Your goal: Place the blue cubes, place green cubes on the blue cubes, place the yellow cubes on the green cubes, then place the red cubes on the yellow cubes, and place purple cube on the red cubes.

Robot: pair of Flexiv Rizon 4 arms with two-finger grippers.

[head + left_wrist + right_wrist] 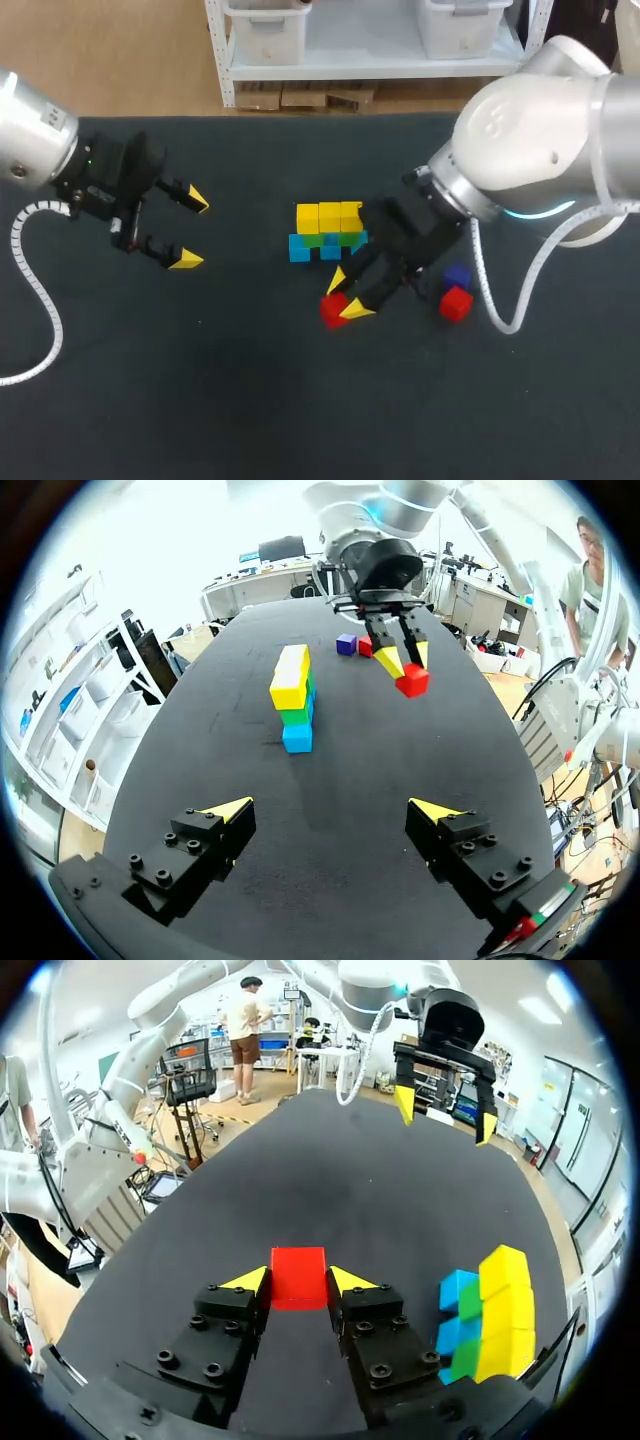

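A stack stands mid-table: blue cubes (300,248) at the bottom, green cubes (333,240) on them, yellow cubes (330,216) on top. My right gripper (345,294) is shut on a red cube (332,311), just in front of the stack; in the right wrist view this red cube (298,1278) sits between both fingers. A second red cube (456,302) and a purple cube (458,276) lie to the right, beside the right arm. My left gripper (190,229) hangs open and empty at the left, well away from the stack (293,695).
The dark table (200,380) has free room in front and at the left. Grey cable loops hang off both arms near the table's sides.
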